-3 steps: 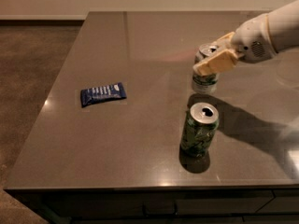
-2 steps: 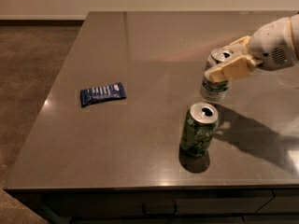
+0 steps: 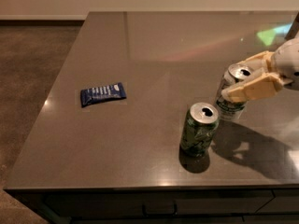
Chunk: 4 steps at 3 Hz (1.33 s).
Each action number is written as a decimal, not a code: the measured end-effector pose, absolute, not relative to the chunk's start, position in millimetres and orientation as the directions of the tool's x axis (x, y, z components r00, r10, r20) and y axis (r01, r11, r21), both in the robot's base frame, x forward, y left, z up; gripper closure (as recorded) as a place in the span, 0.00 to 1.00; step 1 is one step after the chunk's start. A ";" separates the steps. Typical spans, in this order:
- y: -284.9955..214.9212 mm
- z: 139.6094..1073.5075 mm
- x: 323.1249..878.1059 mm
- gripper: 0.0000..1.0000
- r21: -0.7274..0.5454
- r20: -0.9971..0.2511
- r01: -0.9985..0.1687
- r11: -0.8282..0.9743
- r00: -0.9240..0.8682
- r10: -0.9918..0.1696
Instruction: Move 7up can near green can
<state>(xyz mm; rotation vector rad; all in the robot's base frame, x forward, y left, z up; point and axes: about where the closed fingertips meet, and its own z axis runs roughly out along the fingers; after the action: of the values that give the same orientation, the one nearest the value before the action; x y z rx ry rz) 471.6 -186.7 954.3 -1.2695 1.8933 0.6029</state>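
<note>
The green can (image 3: 200, 129) stands upright on the dark table (image 3: 140, 55), toward the front right, with a mottled green body and silver top. The 7up can (image 3: 230, 98), paler with a green band, is just behind and to the right of it. My gripper (image 3: 240, 82) comes in from the right edge and its cream fingers (image 3: 250, 88) are closed around the 7up can's upper body. The can's base is still above the table top. A small gap separates the two cans.
A dark blue snack packet (image 3: 103, 94) lies flat on the left part of the table. The table's front edge (image 3: 140, 185) runs just below the green can. Brown carpet floor (image 3: 28, 69) lies to the left.
My gripper has carried the 7up can forward and to the right, from the back of the table to a spot close beside the green can. The green can and packet have stayed put.
</note>
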 end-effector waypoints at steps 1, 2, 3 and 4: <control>-193.7 942.0 452.5 1.00 0.002 -0.801 -0.928 0.373 -0.224 -0.555; -192.4 931.6 436.2 1.00 0.012 -0.806 -0.946 0.325 -0.201 -0.557; -187.6 921.7 424.0 1.00 0.021 -0.814 -0.961 0.275 -0.176 -0.554; -180.5 914.7 413.4 0.85 0.006 -0.818 -0.973 0.230 -0.137 -0.559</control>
<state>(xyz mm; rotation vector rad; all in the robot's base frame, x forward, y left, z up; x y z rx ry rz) 413.4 -180.5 914.7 -1.4170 1.7974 0.7420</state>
